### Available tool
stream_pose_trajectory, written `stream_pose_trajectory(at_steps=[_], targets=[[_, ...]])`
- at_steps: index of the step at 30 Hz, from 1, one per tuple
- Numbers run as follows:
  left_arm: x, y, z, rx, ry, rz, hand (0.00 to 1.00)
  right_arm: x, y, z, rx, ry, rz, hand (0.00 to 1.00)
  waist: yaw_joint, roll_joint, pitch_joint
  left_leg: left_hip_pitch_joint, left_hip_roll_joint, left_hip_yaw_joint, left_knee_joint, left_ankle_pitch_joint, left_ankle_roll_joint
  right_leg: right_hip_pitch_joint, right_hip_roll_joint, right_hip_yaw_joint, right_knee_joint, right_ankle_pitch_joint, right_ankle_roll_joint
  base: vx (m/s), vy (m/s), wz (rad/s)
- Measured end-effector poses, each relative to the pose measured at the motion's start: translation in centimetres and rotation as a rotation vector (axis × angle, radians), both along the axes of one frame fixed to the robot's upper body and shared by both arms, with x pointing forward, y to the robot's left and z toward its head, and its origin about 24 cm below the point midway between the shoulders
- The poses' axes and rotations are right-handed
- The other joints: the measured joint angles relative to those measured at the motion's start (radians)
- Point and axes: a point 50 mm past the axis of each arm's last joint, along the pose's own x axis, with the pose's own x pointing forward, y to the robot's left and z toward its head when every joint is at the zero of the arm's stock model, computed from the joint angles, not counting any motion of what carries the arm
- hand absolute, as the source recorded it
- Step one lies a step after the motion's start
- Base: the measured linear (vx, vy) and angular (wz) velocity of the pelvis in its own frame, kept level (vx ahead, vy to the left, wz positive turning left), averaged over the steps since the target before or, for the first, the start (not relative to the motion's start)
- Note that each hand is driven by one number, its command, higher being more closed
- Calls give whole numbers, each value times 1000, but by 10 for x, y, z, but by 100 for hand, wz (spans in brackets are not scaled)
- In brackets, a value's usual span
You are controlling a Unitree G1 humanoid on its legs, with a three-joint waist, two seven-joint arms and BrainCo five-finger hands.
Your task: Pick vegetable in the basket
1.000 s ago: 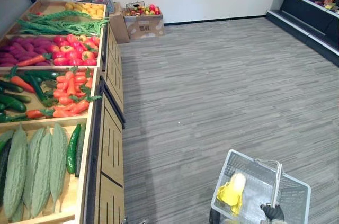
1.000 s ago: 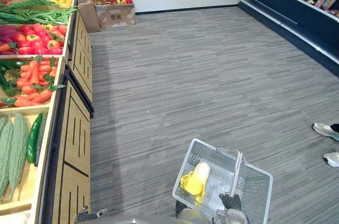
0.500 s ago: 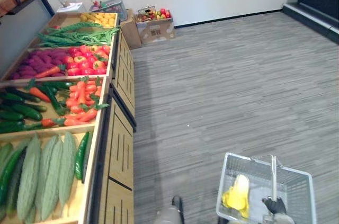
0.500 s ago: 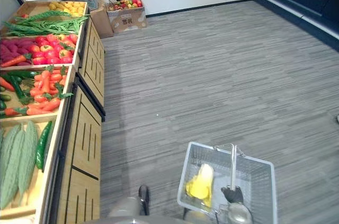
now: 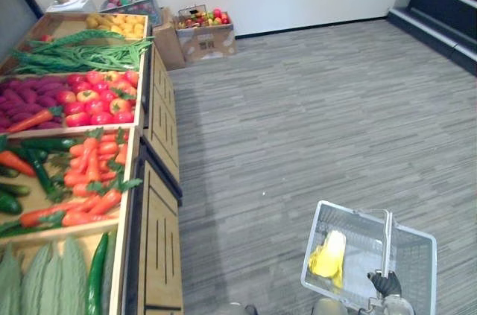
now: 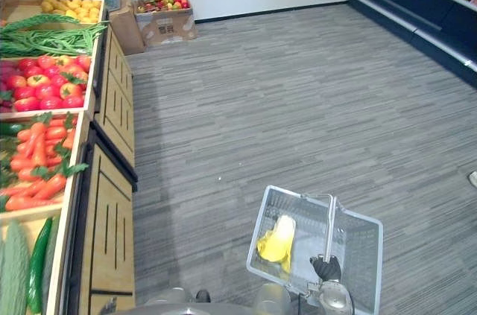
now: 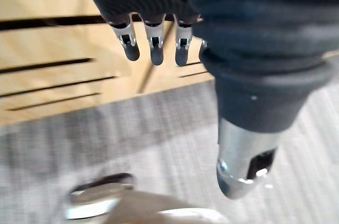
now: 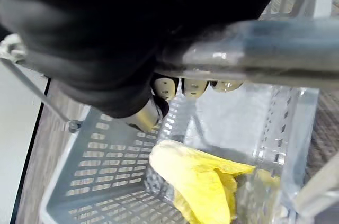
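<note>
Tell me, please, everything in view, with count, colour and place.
basket: one, pale grey, lower right, above the floor
yellow vegetable: one, yellow, inside the basket
carrots: many, orange, middle bin of the wooden stand
red round produce: many, red, bin behind the carrots
green beans: heap, green, bin further back
bitter gourds: several, pale green, nearest bin
cardboard boxes: two, brown, by the far wall
right hand: one, dark, curled round the basket's handle
left hand: one, silver, fingers straight, empty, beside the stand

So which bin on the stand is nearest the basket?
The bin with pale green gourds and a dark cucumber, at the stand's near end; the carrot bin and the rest lie farther from the basket.
</note>
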Motion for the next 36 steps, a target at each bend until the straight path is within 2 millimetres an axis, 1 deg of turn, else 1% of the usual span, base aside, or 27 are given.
stream_pose_trajectory(at_steps=[1, 2, 4, 5, 6, 7, 8, 9, 11, 12, 15, 17, 19, 21, 22, 23, 24, 25, 26, 27, 28, 29, 32, 33, 34, 35, 36], targets=[[16, 0, 4, -2, -54, 16, 0, 5, 4, 2, -6, -16, 31, 100, -14, 7, 3, 43, 31, 0, -23, 0, 0, -15, 40, -56, -87, -33, -15, 289, -25, -1], [27, 0, 8, 6, -90, 13, 0, 9, 7, 4, -6, -30, 48, 100, -19, 13, 6, 65, 51, -1, -29, 0, 0, -24, 66, -91, -177, -37, -20, 352, -47, 3], [53, -2, 19, -5, -191, 23, 0, 12, 15, 4, 4, -49, 51, 100, -33, 7, 7, 99, 76, -4, -42, -1, -1, -51, 98, -113, -424, -13, 3, 340, -75, 17], [59, -3, 21, -8, -211, 22, 0, 12, 16, 4, 5, -51, 51, 100, -38, 4, 6, 103, 76, -5, -42, -1, -3, -57, 99, -106, -496, 0, 13, 346, -113, 27], [65, -5, 24, -9, -239, 11, 0, 12, 18, 4, 7, -59, 51, 100, -41, -1, 6, 118, 76, -10, -40, -11, -19, -58, 104, -78, -648, 81, 6, 374, -153, 25], [68, -4, 27, -5, -260, 8, 0, 9, 20, 3, 14, -59, 49, 100, -42, -18, 3, 136, 72, -31, -33, -40, -66, -43, 107, -38, -782, 201, 7, 391, -180, 26], [70, -2, 29, 2, -275, 6, 0, 6, 23, 2, 23, -55, 46, 100, -41, -39, 0, 152, 64, -44, -31, -62, -94, -33, 94, -19, -824, 286, 2, 413, -253, 23], [69, -10, 26, -25, -272, 14, 0, 9, 19, 3, 19, -60, 21, 100, -39, 15, 17, 171, 106, -60, -20, -111, -117, -23, 132, -38, -788, 347, -9, 382, -228, 25], [70, -15, 26, -49, -290, 9, 0, 13, 16, 5, 13, -73, 21, 100, -37, 30, 29, 169, 139, -62, -5, -117, -123, -24, 156, -38, -753, 289, -16, 364, -197, 19], [71, -18, 26, -61, -299, 4, 0, 14, 17, 5, 19, -76, 16, 100, -37, 47, 21, 171, 153, -82, -2, -116, -123, -28, 158, -57, -712, 252, -22, 303, -183, 32], [66, -27, 22, -101, -288, 4, 0, 10, 17, 4, 29, -62, -18, 100, -35, 30, 24, 189, 166, -114, 10, -115, -125, -27, 142, -81, -618, 170, -23, 173, -124, 35], [51, -29, 14, -108, -231, 41, 0, 6, 20, 2, 38, -51, -21, 100, -32, 20, 20, 189, 170, -117, 34, -114, -125, -25, 127, -96, -584, 136, -21, 92, -86, 25], [21, -26, 2, -101, -111, 81, 0, 3, 24, -1, 50, -41, -26, 100, -29, 11, 12, 184, 175, -116, 72, -114, -126, -18, 129, -102, -566, 91, -20, 78, -84, 14], [16, -21, 1, -89, -101, 158, 0, -2, 25, -5, 58, -12, -29, 100, -11, 11, 4, 132, 184, -115, 211, -102, -144, 15, 136, -113, -591, 81, -23, 56, -89, 11], [12, -16, 2, -69, -96, 166, 0, -5, 25, -6, 64, 4, -23, 100, -8, 20, -1, 52, 205, -118, 368, -66, -160, 46, 152, -120, -630, 81, -23, 61, -120, 10], [7, -14, 1, -55, -77, 160, 0, -7, 25, -8, 70, 21, -13, 100, -9, 31, -5, -14, 227, -133, 498, -8, -156, 83, 173, -132, -680, 84, -19, 151, -123, 4], [-9, -13, -4, -42, -16, 145, 0, -12, 26, -10, 59, 50, 22, 100, -2, 60, -14, -85, 268, -137, 625, 102, -166, 134, 204, -135, -715, 83, -24, 205, -94, 2], [-20, -7, -5, -25, 22, 134, 0, -13, 28, -11, 59, 60, 43, 100, 5, 18, -13, -123, 260, -121, 702, 169, -171, 166, 191, -122, -738, 69, -39, 247, -61, 2], [-27, -7, -7, -28, 54, 136, 0, -15, 26, -11, 56, 69, 47, 100, 9, 34, -7, -149, 278, -128, 745, 164, -169, 187, 195, -133, -748, 69, -39, 217, -41, 22], [-33, -13, -9, -47, 72, 154, 0, -23, 19, -12, 49, 85, 21, 100, 13, 45, -5, -201, 282, -108, 771, 99, -155, 221, 186, -160, -784, 72, -40, 215, -27, 47], [-42, -15, -11, -55, 99, 157, 0, -27, 13, -13, 42, 103, 0, 100, 15, 47, -3, -234, 281, -49, 724, 52, -158, 246, 166, -182, -802, 74, -41, 188, -11, 54], [-46, -17, -12, -58, 109, 151, 0, -28, 10, -13, 39, 115, -7, 100, 16, 45, -3, -236, 274, -19, 673, 37, -159, 259, 152, -193, -813, 74, -35, 218, 31, 50], [-62, -21, -13, -65, 148, 136, 0, -27, 3, -12, 23, 114, -22, 100, 18, 46, -2, -228, 203, 37, 287, 49, -162, 299, 104, -223, -842, 73, 5, 202, 97, 38], [-65, -23, -14, -73, 157, 136, 0, -26, 1, -11, 18, 109, -20, 100, 20, 50, -2, -215, 171, 26, 103, 104, -169, 309, 96, -231, -850, 74, 21, 293, 221, 30], [-70, -26, -14, -86, 169, 133, 0, -25, -1, -9, 12, 102, -24, 100, 30, 62, 0, -204, 153, 18, -37, 218, -139, 316, 96, -238, -849, 67, 47, 309, 225, 28], [-69, -25, -14, -87, 166, 131, 0, -25, 2, -10, 20, 104, -27, 100, 41, 62, 1, -180, 136, 21, -67, 221, -120, 330, 88, -235, -853, 67, 54, 261, 153, 35], [-66, -21, -13, -74, 153, 121, 0, -25, 6, -10, 23, 91, -18, 100, 51, 40, 4, -165, 105, 18, -105, 226, -122, 352, 83, -227, -891, 69, 58, 262, 107, 36]])
